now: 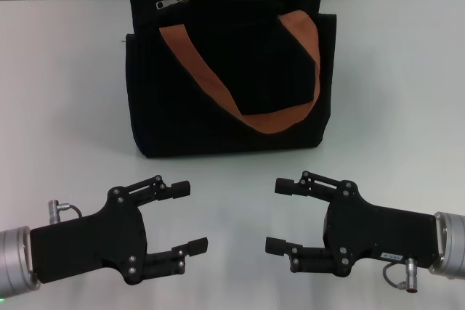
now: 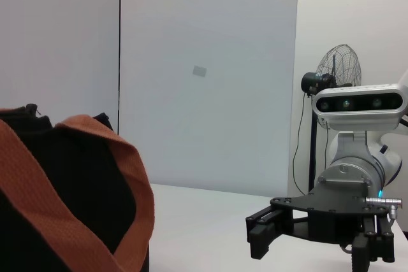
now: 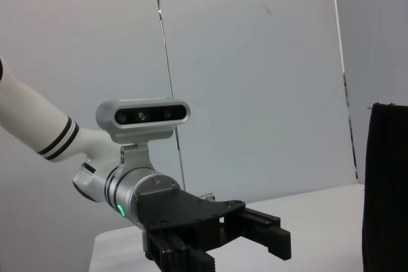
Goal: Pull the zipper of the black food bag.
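grippers [image 1: 193, 217] [image 1: 277, 216] spread apart, clear of bag [image 1: 225, 63].

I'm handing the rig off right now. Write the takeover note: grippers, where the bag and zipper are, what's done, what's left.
Left gripper: open, holding nothing, low over the table in front of the black food bag, on the robot's left.
Right gripper: open, holding nothing, mirrored on the robot's right, facing the left one.
The bag stands upright at the back of the table, orange handles hanging down its front.
The zipper pull sits at the top edge, near the bag's left corner.
Done: nothing visible; neither gripper touches the bag.
Left: reach the pull, grip it, draw it along the track.
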Tool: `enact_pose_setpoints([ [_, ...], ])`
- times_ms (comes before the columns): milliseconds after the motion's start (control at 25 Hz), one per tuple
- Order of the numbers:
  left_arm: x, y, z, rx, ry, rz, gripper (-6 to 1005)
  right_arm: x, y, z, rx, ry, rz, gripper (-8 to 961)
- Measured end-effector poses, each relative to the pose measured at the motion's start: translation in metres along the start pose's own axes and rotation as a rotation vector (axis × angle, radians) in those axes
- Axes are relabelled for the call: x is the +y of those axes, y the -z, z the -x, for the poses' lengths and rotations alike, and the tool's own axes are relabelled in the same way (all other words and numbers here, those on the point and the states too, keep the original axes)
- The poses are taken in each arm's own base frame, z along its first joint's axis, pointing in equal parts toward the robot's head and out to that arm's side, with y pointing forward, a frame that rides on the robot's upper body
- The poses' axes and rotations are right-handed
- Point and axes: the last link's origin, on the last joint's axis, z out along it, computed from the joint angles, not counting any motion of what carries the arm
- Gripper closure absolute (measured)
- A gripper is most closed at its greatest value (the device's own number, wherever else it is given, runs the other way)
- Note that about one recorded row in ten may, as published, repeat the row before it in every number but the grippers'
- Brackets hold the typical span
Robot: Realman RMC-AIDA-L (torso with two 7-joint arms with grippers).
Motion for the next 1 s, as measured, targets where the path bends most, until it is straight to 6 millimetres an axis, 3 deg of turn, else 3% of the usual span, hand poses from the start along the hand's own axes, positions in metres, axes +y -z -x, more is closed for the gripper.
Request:
enact_pose_setpoints([
  [520,-0.007,0.008,-0.003,0.039,-0.039,-0.090,218,0.000,0.000,-0.001,0.002,-0.001,-0.002,136],
  [760,-0.020,0.028,-0.010,0.191,-0.071,-0.344,219,0.001,0.000,-0.001,0.002,-0.004,-0.003,135],
  [1000,-0.059,0.045,-0.009,0.285,-0.021,-0.717,220,0.001,-0.005,-0.005,0.004,-0.006,-0.021,136],
])
